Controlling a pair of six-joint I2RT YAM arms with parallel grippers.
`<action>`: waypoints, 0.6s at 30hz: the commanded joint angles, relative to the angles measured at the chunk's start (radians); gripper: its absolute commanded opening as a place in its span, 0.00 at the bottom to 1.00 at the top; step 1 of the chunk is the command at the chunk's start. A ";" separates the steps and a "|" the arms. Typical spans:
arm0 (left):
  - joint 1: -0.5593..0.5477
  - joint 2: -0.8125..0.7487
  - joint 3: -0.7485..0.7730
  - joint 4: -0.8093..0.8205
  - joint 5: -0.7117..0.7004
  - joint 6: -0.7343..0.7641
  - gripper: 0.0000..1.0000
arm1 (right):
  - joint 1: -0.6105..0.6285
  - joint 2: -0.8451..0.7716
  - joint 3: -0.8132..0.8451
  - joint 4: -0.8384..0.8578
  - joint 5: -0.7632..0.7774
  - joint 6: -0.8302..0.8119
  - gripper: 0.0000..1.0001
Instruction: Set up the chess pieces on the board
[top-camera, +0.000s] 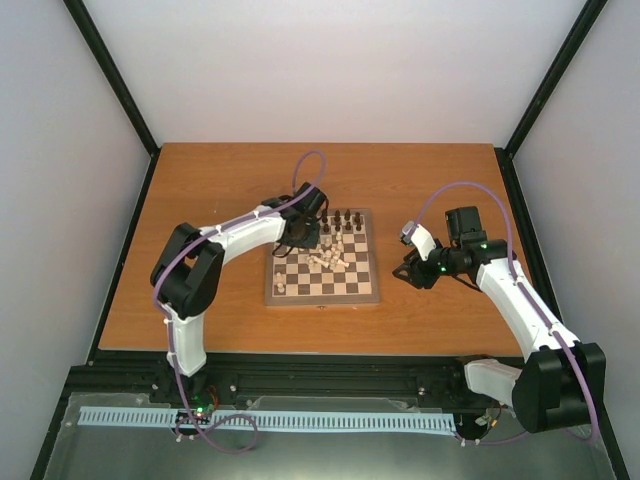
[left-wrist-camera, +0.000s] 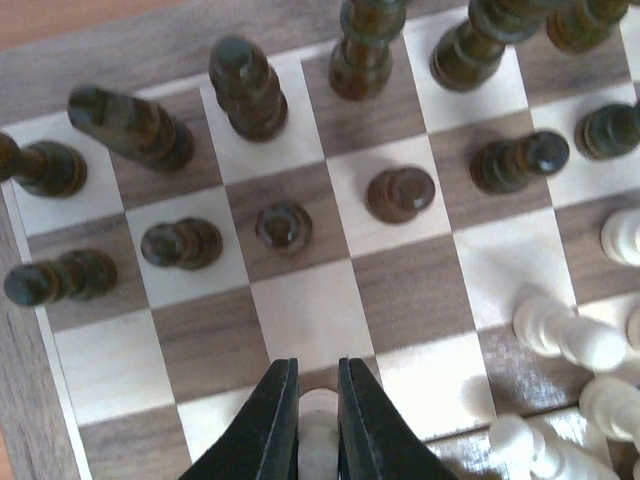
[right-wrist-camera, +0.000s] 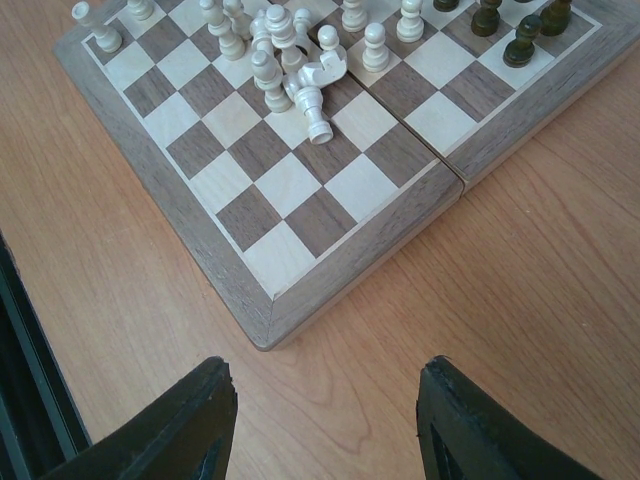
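Orange table (top-camera: 220, 321), checkered board (top-camera: 322, 298), cream piece (left-wrist-camera: 318, 432) clamped inside left tool (left-wrist-camera: 318, 374)

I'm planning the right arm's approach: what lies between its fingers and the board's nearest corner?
Only bare table: in the right wrist view, the open right gripper faces the board corner across plain wood.

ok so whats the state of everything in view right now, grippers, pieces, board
left gripper, shut on a pale piece
right gripper, open, empty, over the table beside the board
dark pieces, standing in two rows at the board's far end
other pale pieces, mostly heaped mid-board, several toppled
board, lying open and flat
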 joint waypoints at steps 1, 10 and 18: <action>-0.014 -0.082 -0.025 0.002 0.033 0.018 0.07 | 0.007 0.006 -0.009 -0.004 -0.013 -0.016 0.51; -0.067 -0.239 -0.088 -0.052 0.019 -0.002 0.07 | 0.007 0.001 -0.007 -0.007 -0.014 -0.018 0.51; -0.139 -0.408 -0.241 -0.108 0.021 -0.020 0.07 | 0.007 -0.019 -0.009 -0.005 -0.020 -0.019 0.51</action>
